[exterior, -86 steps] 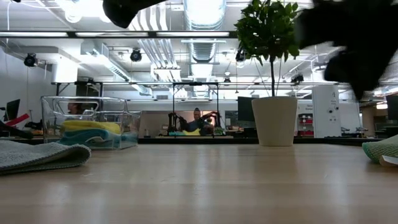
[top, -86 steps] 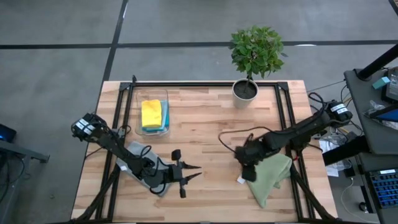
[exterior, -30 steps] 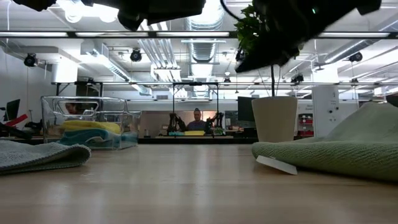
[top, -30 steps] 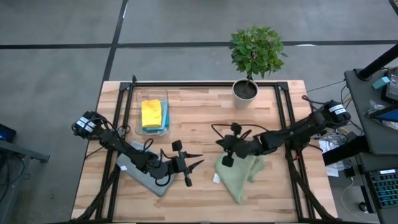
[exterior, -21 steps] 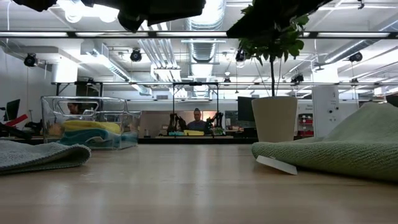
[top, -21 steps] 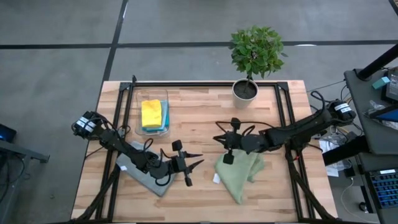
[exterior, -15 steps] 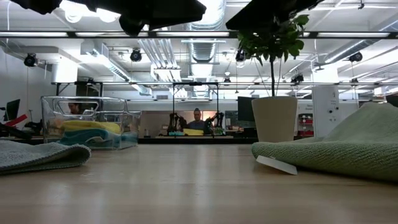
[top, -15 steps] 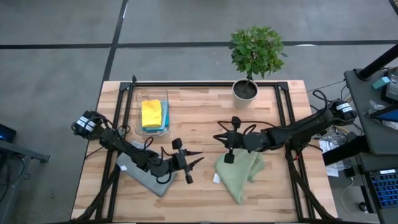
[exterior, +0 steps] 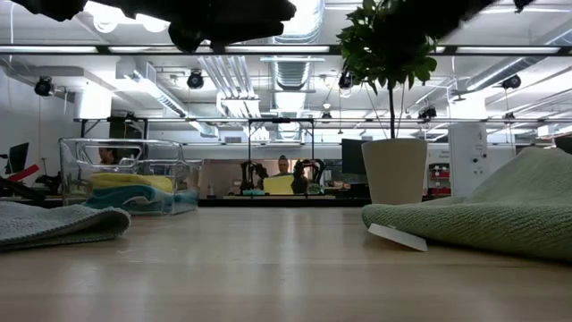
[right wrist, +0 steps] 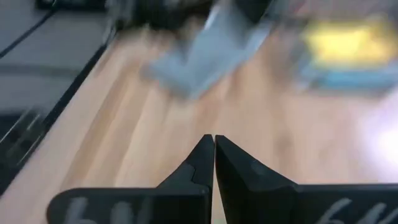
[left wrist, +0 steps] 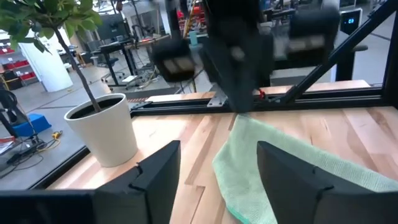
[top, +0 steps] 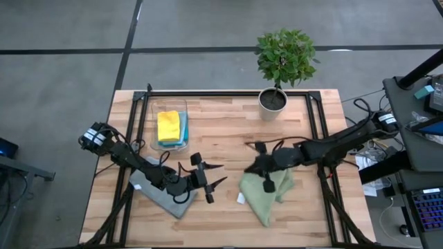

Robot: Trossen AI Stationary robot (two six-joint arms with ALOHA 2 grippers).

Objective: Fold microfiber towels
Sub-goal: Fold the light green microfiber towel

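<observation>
Left gripper (top: 213, 176) hovers with jaws spread beside the grey towel (top: 156, 190); right gripper (top: 257, 163), jaws clenched empty, hangs over the olive green towel (top: 266, 194).

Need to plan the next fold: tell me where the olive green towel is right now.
In the high view the olive green towel lies crumpled on the table's front right part, its white tag at its left edge, just under the right gripper and in front of the potted plant.

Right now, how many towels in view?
4: olive green towel front right, grey towel front left under the left arm, yellow towel on a teal towel in the bin. More may be hidden.
</observation>
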